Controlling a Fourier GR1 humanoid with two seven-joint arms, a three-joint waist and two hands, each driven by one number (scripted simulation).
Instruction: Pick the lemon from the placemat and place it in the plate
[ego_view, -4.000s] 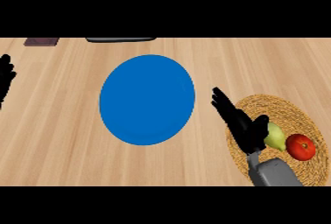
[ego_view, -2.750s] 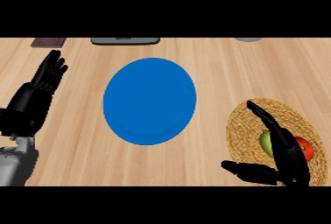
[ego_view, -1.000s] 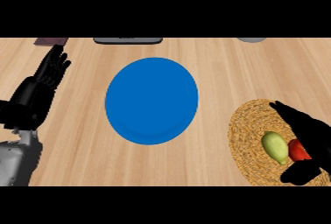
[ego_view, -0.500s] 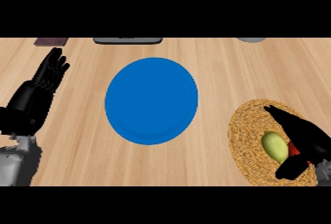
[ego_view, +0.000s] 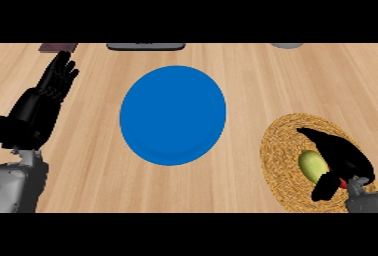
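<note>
I see the lemon (ego_view: 312, 165) lying on the round woven placemat (ego_view: 284, 150) at the near right of the wooden counter (ego_view: 244, 75). It is yellow-green. My right hand (ego_view: 341, 159) is over it, with its fingers and thumb still open at the lemon's right side. The lemon is on the mat, not lifted. A bit of something red (ego_view: 343, 183) peeks out under my hand, just right of the lemon. The blue plate (ego_view: 173, 114) sits in the middle of the counter, left of the placemat and apart from it. It has nothing on it. My left hand (ego_view: 46, 97) rests at the far left, spread with its fingers pointing away from me.
</note>
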